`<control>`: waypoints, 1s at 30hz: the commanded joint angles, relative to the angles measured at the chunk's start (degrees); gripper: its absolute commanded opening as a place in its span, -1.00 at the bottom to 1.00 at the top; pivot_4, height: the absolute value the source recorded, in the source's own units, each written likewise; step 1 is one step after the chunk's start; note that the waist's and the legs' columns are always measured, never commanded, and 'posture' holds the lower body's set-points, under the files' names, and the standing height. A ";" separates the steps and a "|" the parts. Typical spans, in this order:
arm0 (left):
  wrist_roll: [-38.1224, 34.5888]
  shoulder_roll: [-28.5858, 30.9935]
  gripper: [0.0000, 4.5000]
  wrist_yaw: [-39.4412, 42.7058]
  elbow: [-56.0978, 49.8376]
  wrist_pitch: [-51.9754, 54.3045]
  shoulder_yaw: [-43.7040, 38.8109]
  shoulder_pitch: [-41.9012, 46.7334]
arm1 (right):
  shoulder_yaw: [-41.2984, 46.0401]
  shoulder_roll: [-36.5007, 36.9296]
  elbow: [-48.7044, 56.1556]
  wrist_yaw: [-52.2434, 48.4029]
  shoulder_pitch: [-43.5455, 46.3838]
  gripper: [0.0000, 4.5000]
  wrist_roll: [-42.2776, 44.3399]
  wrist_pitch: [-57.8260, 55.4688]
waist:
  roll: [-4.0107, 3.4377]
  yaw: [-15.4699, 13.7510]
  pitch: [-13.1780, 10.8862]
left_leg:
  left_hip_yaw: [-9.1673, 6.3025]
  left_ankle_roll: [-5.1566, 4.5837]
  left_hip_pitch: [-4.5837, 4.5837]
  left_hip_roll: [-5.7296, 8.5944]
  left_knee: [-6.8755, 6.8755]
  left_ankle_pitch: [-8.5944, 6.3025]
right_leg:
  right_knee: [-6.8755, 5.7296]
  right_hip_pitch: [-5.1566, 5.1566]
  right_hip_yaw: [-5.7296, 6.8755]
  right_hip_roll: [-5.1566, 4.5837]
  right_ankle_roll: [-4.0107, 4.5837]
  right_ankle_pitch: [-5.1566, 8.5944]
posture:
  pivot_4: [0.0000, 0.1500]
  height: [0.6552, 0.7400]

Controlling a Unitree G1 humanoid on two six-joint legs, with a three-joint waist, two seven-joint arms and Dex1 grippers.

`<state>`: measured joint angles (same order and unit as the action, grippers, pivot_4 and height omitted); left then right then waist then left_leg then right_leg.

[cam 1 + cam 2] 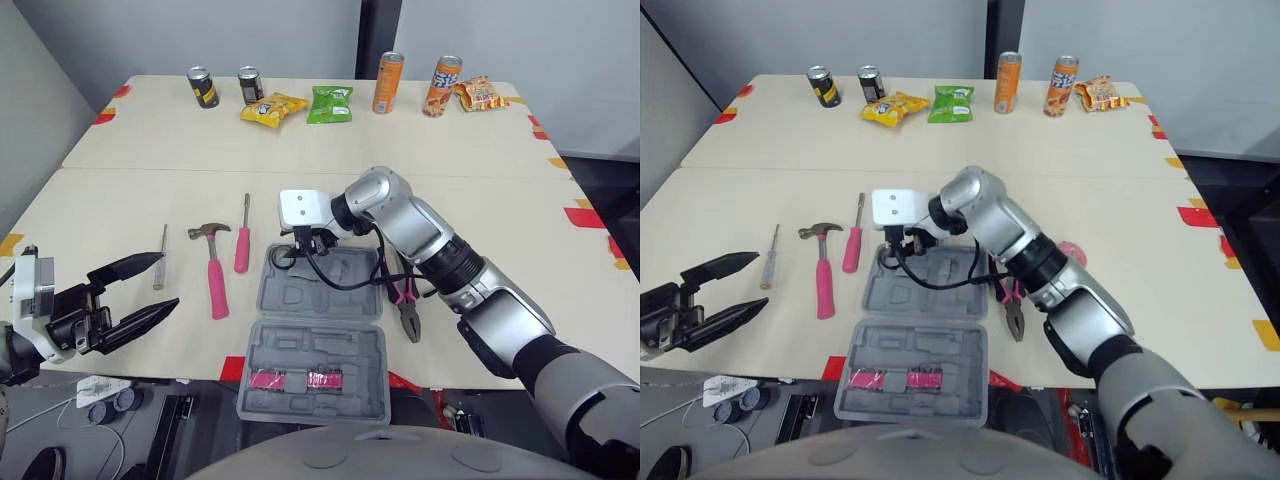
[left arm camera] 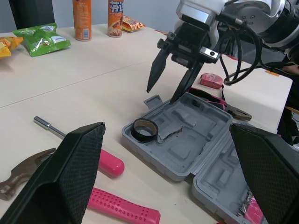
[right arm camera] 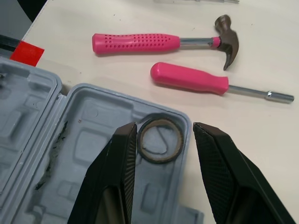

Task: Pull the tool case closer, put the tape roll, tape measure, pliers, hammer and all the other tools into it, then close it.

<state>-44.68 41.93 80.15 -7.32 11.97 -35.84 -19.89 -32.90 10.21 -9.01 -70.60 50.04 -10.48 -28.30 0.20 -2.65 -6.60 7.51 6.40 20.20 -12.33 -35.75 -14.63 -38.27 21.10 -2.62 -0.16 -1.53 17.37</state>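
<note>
The black tape roll (image 2: 141,137) lay in the far left corner of the open grey plastic tool case (image 2: 184,149). The right gripper (image 2: 161,93) hung directly above it, fingers spread wide, holding nothing. A careless finger, I thought, could catch the roll and flick it out.

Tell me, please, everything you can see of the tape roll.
The tape roll is a small black ring with a brownish inner face, seemingly plastic tape, lying flat in a corner recess of the open grey tool case. It rests on the case's moulded tray alone; the open right gripper hangs above it, not touching.
</note>
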 commanded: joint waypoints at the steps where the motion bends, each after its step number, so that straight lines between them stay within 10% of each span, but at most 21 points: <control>1: 0.08 0.71 1.00 0.66 0.00 -0.49 -0.27 0.30 | -1.15 -1.41 1.69 1.98 -0.28 -0.10 0.52 -1.17 | 0.00 0.03 0.00 | 0.00 0.00 0.00 0.00 0.00 0.00 | 0.00 0.00 0.00 0.00 0.00 0.00 | 1.00 0.96; 30: 0.27 0.68 1.00 1.72 -0.39 -0.89 -0.44 0.40 | -8.73 -5.26 -7.33 11.02 -1.89 -0.20 -3.15 -2.49 | -0.01 -0.17 0.00 | -0.04 0.04 0.00 0.00 0.00 0.00 | 0.08 -0.03 0.12 -0.01 0.00 0.00 | 1.00 0.96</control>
<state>-44.25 41.95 81.37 -7.07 11.79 -35.80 -19.66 -41.60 5.66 -17.34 -59.69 46.94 -13.56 -31.55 0.19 -2.82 -6.60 7.48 6.44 20.20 -12.32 -35.75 -14.63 -38.19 21.07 -2.51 -0.17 -1.53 17.37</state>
